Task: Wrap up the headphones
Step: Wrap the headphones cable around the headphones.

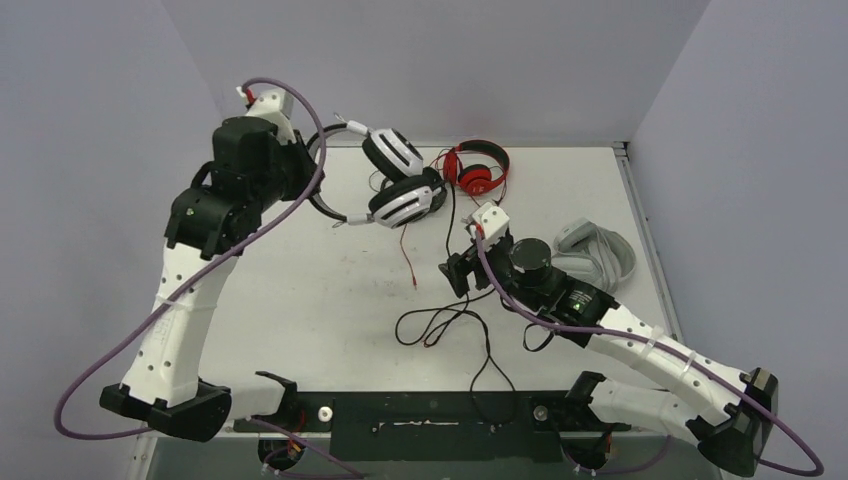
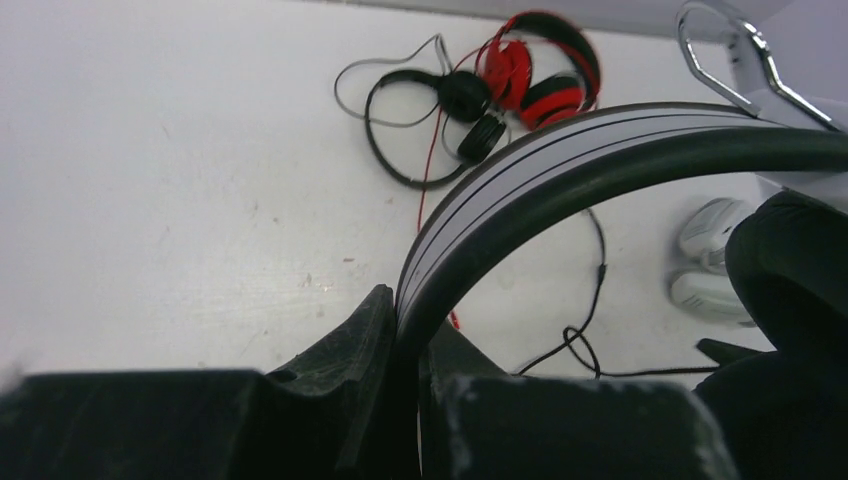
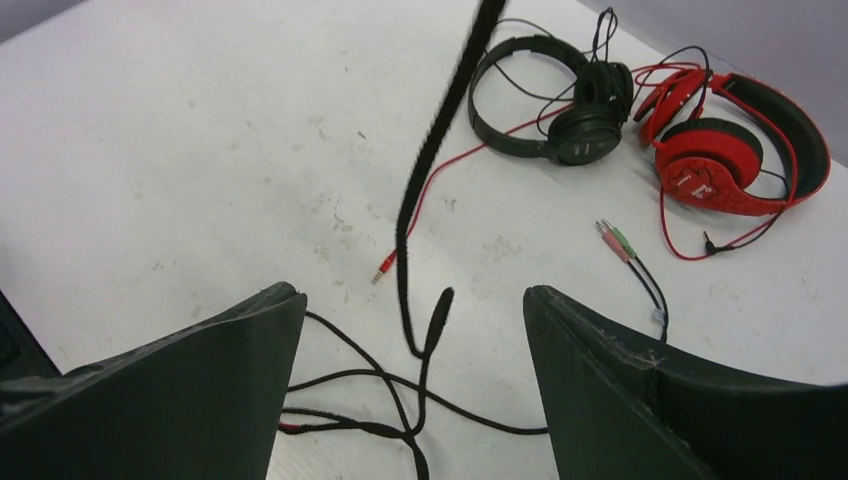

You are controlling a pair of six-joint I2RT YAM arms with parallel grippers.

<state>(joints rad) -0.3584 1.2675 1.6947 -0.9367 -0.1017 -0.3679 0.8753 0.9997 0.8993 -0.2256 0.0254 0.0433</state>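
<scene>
Clamping white-and-black headphones [image 1: 405, 200], left pincer [image 2: 408, 318].

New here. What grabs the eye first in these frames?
The left claw is shut on the headband of the white-and-black headphones, held up at the table's far side, left of centre. The right claw hangs open over a tangle of black cable at mid-table. The red headphones lie at the far edge.

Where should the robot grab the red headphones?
Probably the headband of the red headphones, coming straight down from above: they lie flat on the table, and that thin arc is easier to pinch than the fat ear cups.
</scene>
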